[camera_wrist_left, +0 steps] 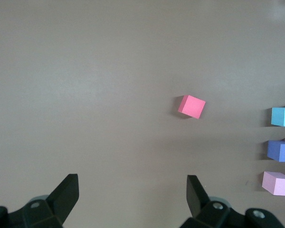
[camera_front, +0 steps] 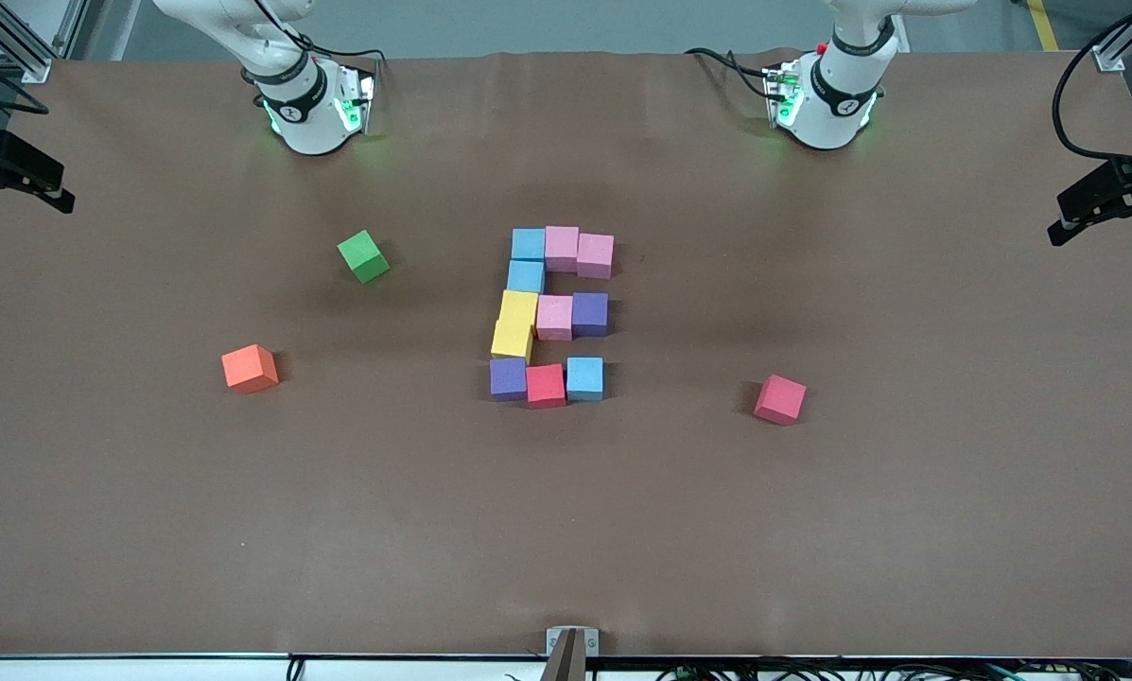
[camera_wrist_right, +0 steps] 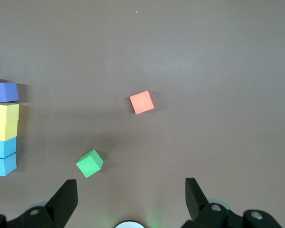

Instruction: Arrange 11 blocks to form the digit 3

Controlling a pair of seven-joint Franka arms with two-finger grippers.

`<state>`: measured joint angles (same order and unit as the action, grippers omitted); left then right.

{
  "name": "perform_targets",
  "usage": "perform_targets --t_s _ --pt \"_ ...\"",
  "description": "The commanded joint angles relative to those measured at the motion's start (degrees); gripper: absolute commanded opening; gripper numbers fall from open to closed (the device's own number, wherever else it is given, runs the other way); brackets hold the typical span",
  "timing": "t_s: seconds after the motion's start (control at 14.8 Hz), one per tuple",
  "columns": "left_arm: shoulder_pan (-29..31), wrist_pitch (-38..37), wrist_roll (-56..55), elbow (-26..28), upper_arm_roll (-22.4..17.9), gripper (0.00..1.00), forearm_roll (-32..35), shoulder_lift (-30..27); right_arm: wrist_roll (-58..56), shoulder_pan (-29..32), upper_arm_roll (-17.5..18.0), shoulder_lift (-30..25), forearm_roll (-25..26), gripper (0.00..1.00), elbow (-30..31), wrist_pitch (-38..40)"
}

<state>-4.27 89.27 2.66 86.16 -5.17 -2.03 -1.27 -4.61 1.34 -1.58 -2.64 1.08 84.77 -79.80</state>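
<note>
Foam digit 3 [camera_front: 551, 317]: eleven cubes, mid-table [camera_front: 811, 530].
Stray red cube [camera_front: 779, 399]: near it, apart.
Left end effector [camera_wrist_left: 133, 197]: wide.
Right end effector [camera_wrist_right: 131, 197]: wide.

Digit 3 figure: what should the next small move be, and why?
Probably none: I'd leave both arms waiting. The digit 3 already shows three bars of three cubes joined by single cubes, eleven in all. The left end effector and right end effector are open and empty; the green cube, orange cube and loose red cube look spare.
</note>
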Motion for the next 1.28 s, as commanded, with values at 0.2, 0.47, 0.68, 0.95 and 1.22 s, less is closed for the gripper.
perform_targets --t_s 0.2,0.47,0.68,0.95,1.22 --pt "0.1 -0.4 0.7 0.6 0.6 1.0 1.4 -0.7 0.0 0.2 0.9 -1.1 -0.5 1.0 1.3 2.5" --pt "0.0 -0.6 0.8 0.6 0.6 1.0 1.4 -0.7 0.0 -1.3 0.9 -1.0 -0.5 1.0 1.4 1.1" --pt "0.1 -0.6 -0.3 0.6 0.6 1.0 0.8 -0.7 -0.2 -1.6 0.9 -1.0 -0.5 1.0 1.2 0.7" --pt "-0.1 -0.6 -5.7 0.5 0.5 1.0 0.4 -0.6 -0.1 -0.8 0.3 -1.0 -0.5 1.0 -0.5 0.9" --pt "-0.1 -0.6 -5.4 0.5 0.6 1.0 0.4 -0.5 0.5 -3.4 1.5 -1.0 4.1 1.0 -0.6 0.2"
